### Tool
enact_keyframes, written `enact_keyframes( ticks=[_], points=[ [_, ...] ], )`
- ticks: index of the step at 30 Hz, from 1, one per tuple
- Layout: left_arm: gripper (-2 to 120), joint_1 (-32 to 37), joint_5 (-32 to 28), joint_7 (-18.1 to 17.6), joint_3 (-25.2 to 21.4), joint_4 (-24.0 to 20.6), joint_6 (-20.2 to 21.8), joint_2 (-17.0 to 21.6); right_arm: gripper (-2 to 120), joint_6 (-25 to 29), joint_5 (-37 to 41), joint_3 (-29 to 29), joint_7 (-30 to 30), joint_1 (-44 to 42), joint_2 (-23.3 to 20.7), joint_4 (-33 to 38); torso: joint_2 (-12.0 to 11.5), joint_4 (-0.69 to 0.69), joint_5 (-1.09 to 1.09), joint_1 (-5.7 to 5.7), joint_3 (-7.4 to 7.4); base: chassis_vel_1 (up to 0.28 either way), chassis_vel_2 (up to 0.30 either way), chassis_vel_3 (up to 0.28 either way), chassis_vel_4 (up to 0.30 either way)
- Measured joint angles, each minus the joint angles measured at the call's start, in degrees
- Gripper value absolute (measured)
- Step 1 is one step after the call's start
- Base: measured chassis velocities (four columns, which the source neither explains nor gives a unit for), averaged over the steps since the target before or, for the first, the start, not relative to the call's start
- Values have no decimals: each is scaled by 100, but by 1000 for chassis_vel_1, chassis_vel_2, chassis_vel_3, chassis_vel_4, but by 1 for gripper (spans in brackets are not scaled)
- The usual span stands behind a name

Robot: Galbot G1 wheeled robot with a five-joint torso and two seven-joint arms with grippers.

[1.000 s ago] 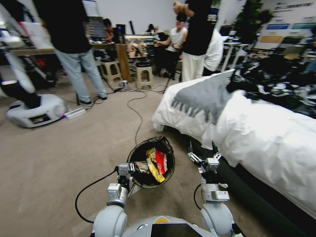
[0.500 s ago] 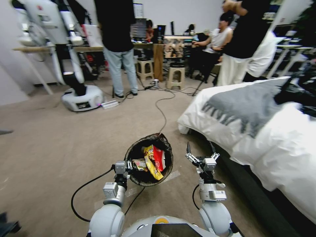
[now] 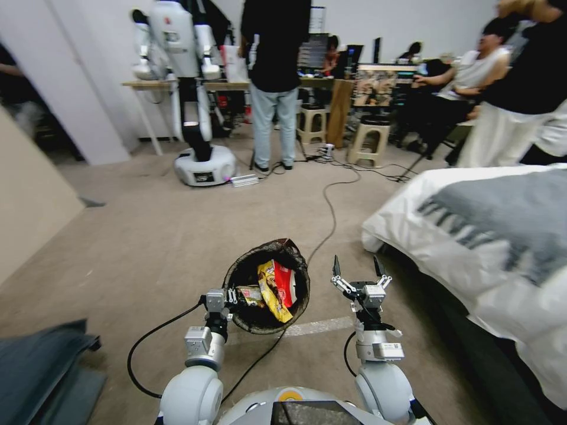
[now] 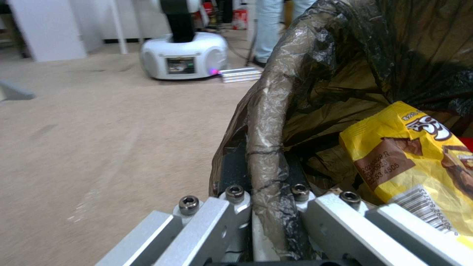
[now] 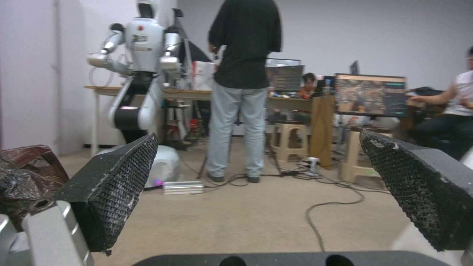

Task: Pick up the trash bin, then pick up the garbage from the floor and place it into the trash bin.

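1. We see our left gripper (image 3: 231,297), lower centre of the head view, clamped on the trash bin (image 3: 267,287) rim.
2. A yellow snack wrapper (image 3: 273,291) lies inside the bin.
3. Our right gripper (image 3: 356,273), just right of the bin, holds wide, empty fingers pointing up-frame.

**Inspector A:** Illumination even and fairly bright, apparently overhead; shadows on the carpet (image 3: 147,236) soft.

**Inspector B:** Noted. Head view bends straight lines at its edges; people at right smear. Left wrist view's background is soft.
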Motion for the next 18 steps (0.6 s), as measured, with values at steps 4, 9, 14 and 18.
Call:
enact_keyframes(
  ticks=[4, 9, 14, 18],
  points=[
    [0, 1, 4, -1, 14, 8, -12, -7, 100, 2, -1, -1, -3, 2, 0, 0, 0, 0, 0, 0, 0, 62, 81, 83, 63],
    [0, -11, 4, -2, 28, 8, -17, -18, 100, 11, 0, 21, -16, 13, -5, 2, 0, -3, 0, 0, 0, 0, 0, 0, 0],
    [0, -45, -20, -18, -17, 34, -18, -26, 100, 64, -33, 30, -20, 3, 8, -28, 0, -2, 0, 0, 0, 0, 0, 0, 0],
    [0, -146, -166, -96, -163, 77, 105, -33, 100, 94, -66, 28, -21, -10, 21, -31, 0, -2, 0, 0, 0, 0, 0, 0, 0]
  ],
)
